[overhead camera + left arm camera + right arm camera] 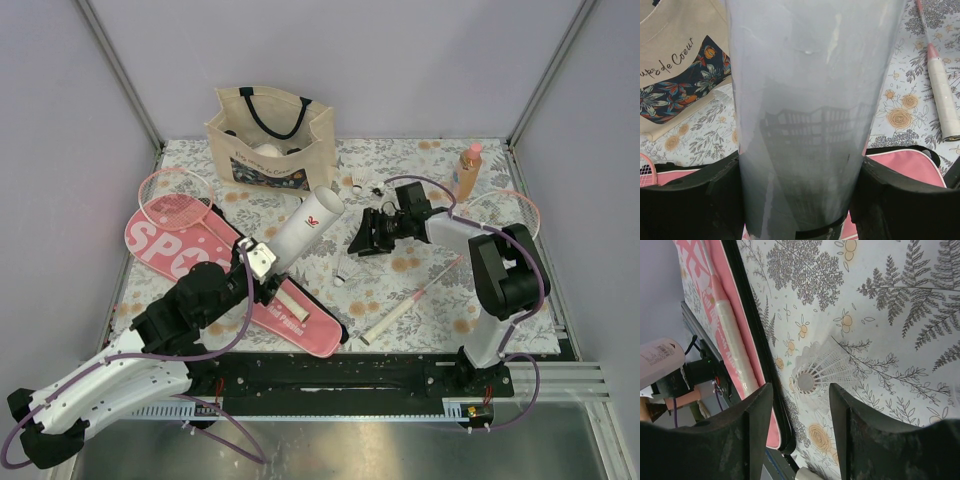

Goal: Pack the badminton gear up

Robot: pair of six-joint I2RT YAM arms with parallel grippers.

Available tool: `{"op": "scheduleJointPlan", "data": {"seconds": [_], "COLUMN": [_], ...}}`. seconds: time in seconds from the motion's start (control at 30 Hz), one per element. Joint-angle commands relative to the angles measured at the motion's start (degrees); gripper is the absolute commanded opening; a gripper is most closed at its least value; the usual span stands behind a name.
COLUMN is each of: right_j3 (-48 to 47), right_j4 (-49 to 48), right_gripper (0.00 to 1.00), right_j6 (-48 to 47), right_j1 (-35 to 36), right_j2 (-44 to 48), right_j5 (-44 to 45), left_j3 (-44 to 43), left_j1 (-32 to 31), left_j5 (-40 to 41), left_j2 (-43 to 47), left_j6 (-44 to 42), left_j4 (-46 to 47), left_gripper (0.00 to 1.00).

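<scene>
Pink case (165, 240) w/ "SPO", tote (670, 40) "de Coeur"

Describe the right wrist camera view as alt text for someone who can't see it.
The right gripper, jaws open and empty, hovers over a white shuttlecock lying on the floral tablecloth. At left runs the pink case, a white racket grip on it.

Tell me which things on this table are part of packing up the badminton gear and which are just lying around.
Part of the job: long white tube, pink case, racket on the case, second racket at the right, shuttlecocks.
Just lying about: beige tote, orange bottle.
</scene>
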State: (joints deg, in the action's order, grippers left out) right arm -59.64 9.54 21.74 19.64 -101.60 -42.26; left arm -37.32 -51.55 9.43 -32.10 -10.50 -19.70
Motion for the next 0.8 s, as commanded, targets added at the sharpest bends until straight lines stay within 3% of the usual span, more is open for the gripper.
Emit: {"op": "scheduleJointPlan", "data": {"seconds": [0.0, 0.37, 0.43, 0.5, 0.6, 0.77], "right_j3": [-2.2, 0.6, 0.8, 1.0, 1.3, 1.2], "right_j4": [-1.3, -3.2, -3.2, -2.3, -2.3, -1.7], "right_gripper": [0.57, 0.45, 0.38, 0.18, 0.02, 0.0], "right_j6": [-1.3, 0.0, 0.1, 0.0, 0.4, 2.6], "right_j1": [1.3, 1.9, 2.0, 2.0, 1.9, 1.8], "right_j2": [-1.3, -2.6, -2.3, -1.3, 1.2, 8.0], "right_j5": [-4.8, -5.8, -5.7, -4.9, -4.2, -1.5], "left_j3": [-0.5, -0.6, -0.6, -0.7, -0.6, -0.6], "left_j1": [0.1, 0.2, 0.2, 0.0, 0.2, 0.1], "left_j5": [-0.9, -1.2, -1.2, -1.3, -1.2, -1.2], "left_j2": [0.0, -0.5, -0.5, -0.6, -0.5, -0.5], "left_j6": [-0.3, -0.3, -0.4, -0.3, -0.3, -0.3], "left_j4": [3.8, 3.8, 3.8, 3.7, 3.6, 3.5], "left_gripper": [0.56, 0.56, 0.56, 0.56, 0.56, 0.56]}}
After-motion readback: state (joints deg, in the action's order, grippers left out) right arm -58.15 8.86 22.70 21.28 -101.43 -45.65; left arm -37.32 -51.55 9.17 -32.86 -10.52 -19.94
